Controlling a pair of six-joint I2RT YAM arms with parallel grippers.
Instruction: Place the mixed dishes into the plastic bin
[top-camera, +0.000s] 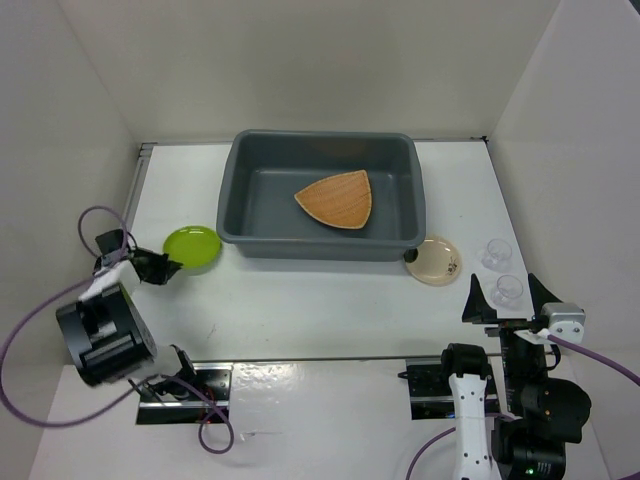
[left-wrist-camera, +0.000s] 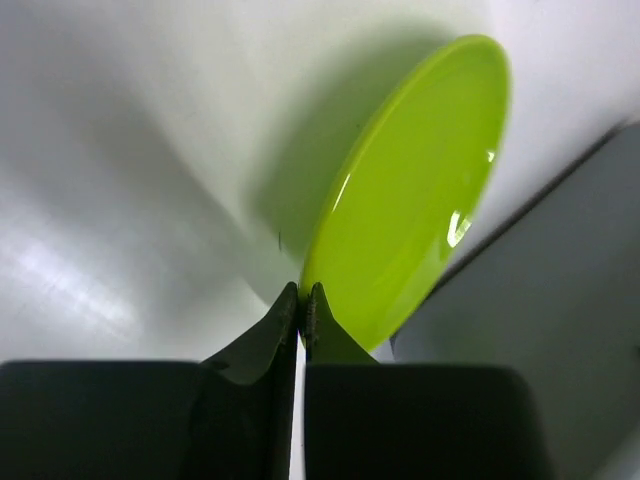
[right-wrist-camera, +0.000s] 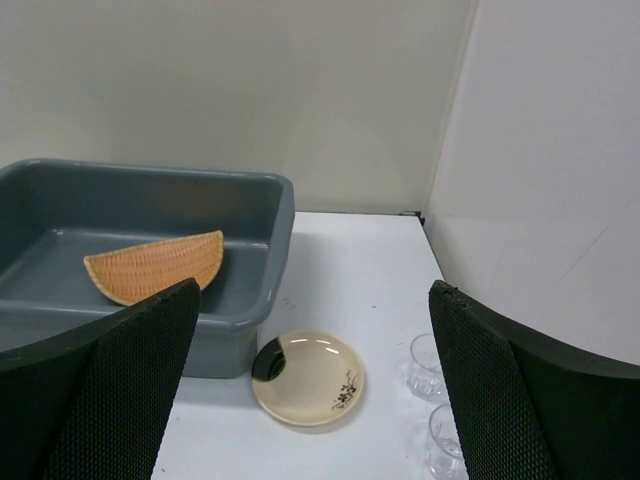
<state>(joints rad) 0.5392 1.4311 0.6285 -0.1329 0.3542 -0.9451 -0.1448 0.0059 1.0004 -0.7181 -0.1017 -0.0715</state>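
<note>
Left claw (left-wrist-camera: 303, 300) – fingers pressed together on the near rim of the lime-green plate (left-wrist-camera: 410, 200), which is tilted up off the surface (top-camera: 300, 310) just left of the plastic bin (top-camera: 240, 190). Right claw (right-wrist-camera: 312, 288) – fingers wide apart, holding nothing, as I see it from its wrist view. The wooden plate (top-camera: 338, 199) lies inside the bin; the cream plate (top-camera: 434, 260) touches the bin's near right corner (two clear cups (top-camera: 496, 252) stand beside it).
</note>
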